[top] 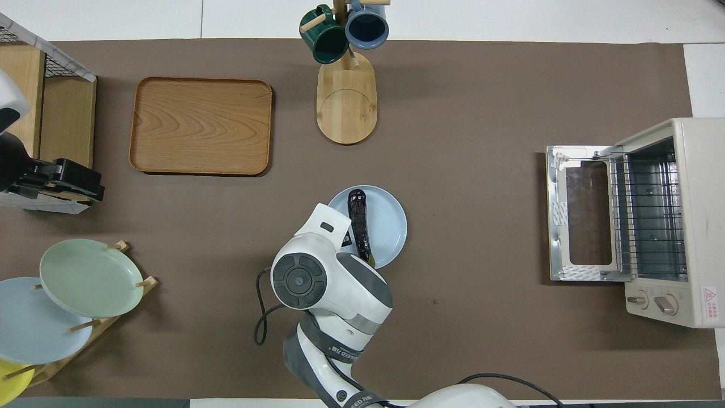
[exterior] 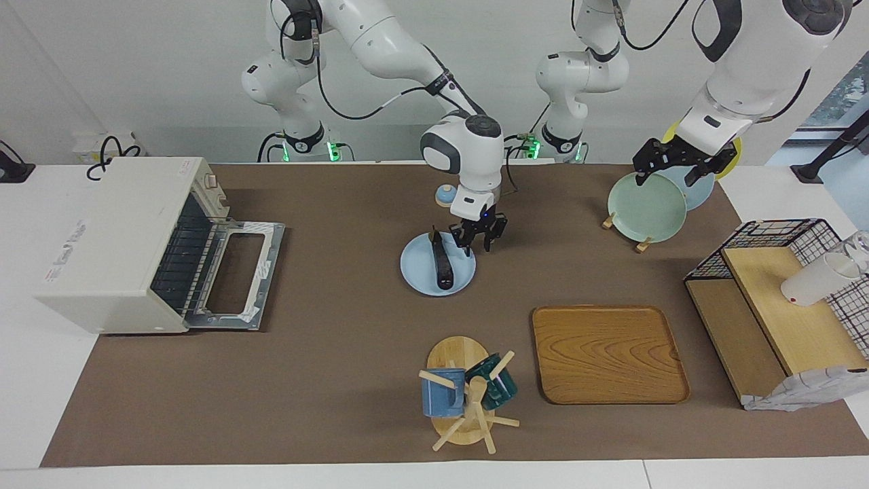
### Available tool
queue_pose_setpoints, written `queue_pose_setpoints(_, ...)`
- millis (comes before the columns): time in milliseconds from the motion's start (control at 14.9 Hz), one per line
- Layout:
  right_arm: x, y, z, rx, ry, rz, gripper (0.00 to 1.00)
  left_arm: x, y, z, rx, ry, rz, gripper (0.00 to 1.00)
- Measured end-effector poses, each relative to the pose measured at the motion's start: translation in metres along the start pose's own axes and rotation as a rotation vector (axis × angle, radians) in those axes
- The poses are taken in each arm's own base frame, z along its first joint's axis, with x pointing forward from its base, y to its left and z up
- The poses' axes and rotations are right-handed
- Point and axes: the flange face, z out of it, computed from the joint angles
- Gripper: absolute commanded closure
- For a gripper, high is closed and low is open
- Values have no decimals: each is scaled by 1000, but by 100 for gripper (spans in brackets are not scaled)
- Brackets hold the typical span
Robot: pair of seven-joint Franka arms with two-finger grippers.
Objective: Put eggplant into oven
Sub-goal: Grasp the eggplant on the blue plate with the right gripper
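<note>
The eggplant (exterior: 441, 261) lies on a light blue plate (exterior: 415, 272) at the middle of the table; it also shows in the overhead view (top: 358, 218) on the plate (top: 391, 221). My right gripper (exterior: 478, 243) is open and hangs just above the plate's rim, beside the eggplant and not touching it. The oven (exterior: 115, 244) stands at the right arm's end of the table with its door (exterior: 234, 275) folded down flat and the wire rack (top: 651, 212) showing. My left gripper (exterior: 669, 170) waits open beside the plate rack.
A wooden tray (exterior: 607, 353) and a mug tree (exterior: 468, 394) with a blue and a green mug lie farther from the robots than the plate. A rack with a green plate (exterior: 646, 207) and a wire-and-wood shelf (exterior: 781, 305) with a white cup stand at the left arm's end.
</note>
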Motion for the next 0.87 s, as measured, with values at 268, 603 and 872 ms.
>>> queue_pose_setpoints(268,-7,4,4,-8,-14,-5,49,-13,-4,-10,5,6,-11,0)
queue_pose_setpoints(603,-11,6,6,-12,-22,-10,62,-13,-2,-9,5,3,-18,0)
queue_pose_setpoints(872,-13,7,6,-13,-24,-33,71,-16,5,-22,5,20,-32,0)
